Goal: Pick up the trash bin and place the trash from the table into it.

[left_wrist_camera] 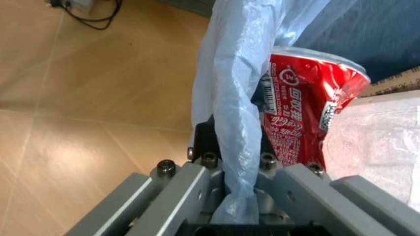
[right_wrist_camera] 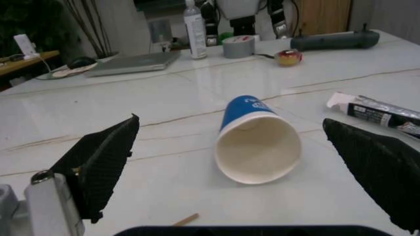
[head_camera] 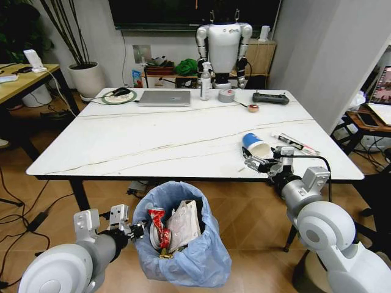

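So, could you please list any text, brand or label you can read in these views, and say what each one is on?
"Coca-Cola" script, running sideways: on the crushed red can inside the trash bin, whose bag the left gripper pinches.
Other white print and a barcode on that can: too blurred to read.
Mark on the blue paper cup, lying between the right gripper's open fingers: unreadable.
Label on the tube beside it: unreadable.

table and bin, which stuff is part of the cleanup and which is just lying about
Part of the job: trash bin held by left pincer, red can inside, blue paper cup before open right pincer, table.
Lying about: laptop, tape roll, marker.
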